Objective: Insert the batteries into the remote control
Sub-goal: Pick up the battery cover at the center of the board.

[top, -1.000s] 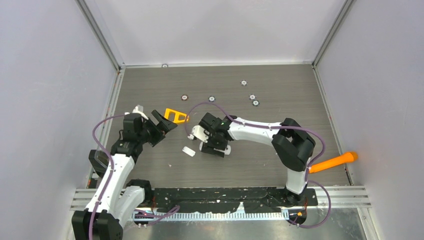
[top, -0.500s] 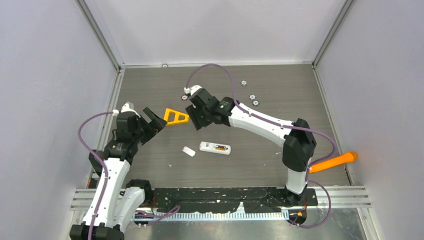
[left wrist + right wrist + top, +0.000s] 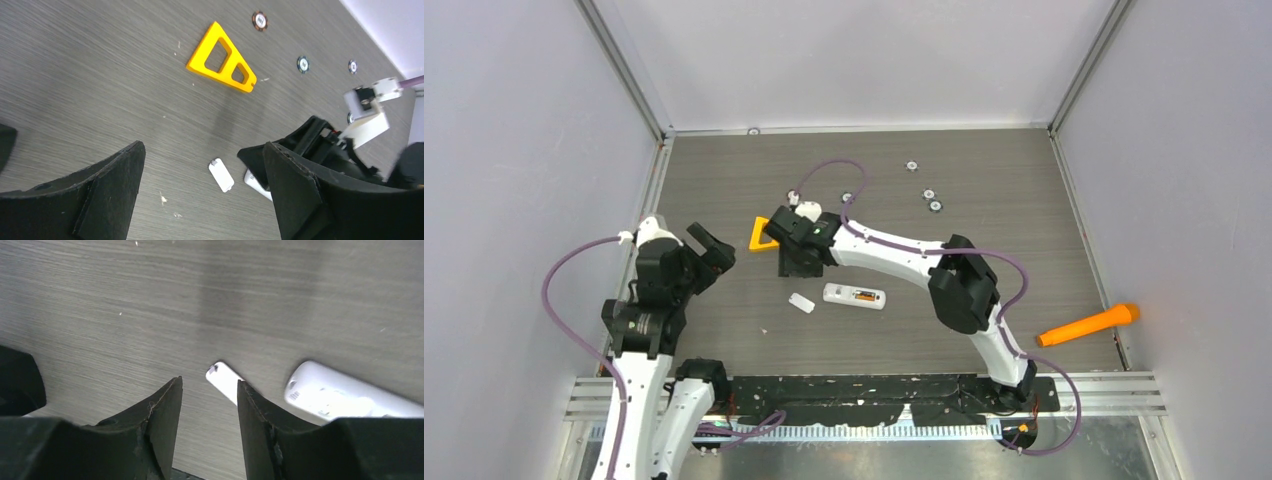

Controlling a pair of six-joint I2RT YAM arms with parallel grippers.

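Plainly the worktop [image 3: 1024,250] is laid out for a job near its close. The right arm [image 3: 894,255] reaches far across to left of centre, so that the right claw [image 3: 209,382] hangs low over the white tab [image 3: 225,381]. Its fingers stand only a narrow way apart with nothing between them, set, I judge, for pinching something thin. The left arm [image 3: 634,380] stands off by the left wall, with the left claw [image 3: 202,150] spread wide and empty, likely to keep out of its partner's reach. An orange stick [image 3: 1089,324] lies well apart at the right edge, no part of this.

The remote control [image 3: 854,295] lies flat near the middle, bay side up for loading, just beside the right claw. A yellow triangle [image 3: 200,66] sits behind that claw. The white tab lies just left of the remote control and is probably its cover, put aside. An orange fleck in the bay I take for one of the batteries [image 3: 861,295]; the dark one is too small to make out.
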